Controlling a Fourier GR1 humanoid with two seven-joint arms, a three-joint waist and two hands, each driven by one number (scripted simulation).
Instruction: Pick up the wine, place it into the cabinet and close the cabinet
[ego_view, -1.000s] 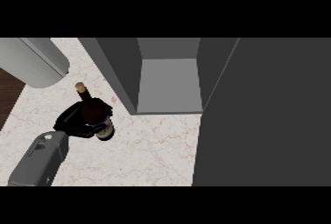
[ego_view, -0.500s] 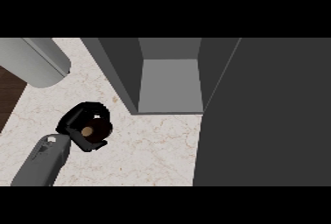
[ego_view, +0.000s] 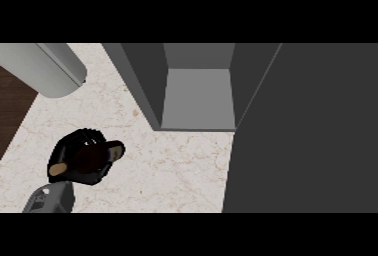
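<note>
The wine bottle is dark red with a tan top and shows slantwise at the lower left, above the marble counter. My left hand is curled round it and leaves most of its body in view, with the grey forearm coming in from the lower edge. The grey cabinet stands open up and to the right of the hand, and nothing shows inside it. Its dark door fills the right side of the view. My right hand does not show.
A large grey cylinder lies across the upper left corner. Brown wood borders the counter's left edge. Bare marble stretches between the hand and the cabinet's front.
The bottle, upright in the hand a second ago, now points its top toward the lower left. Hand and bottle have shifted slightly down and left.
</note>
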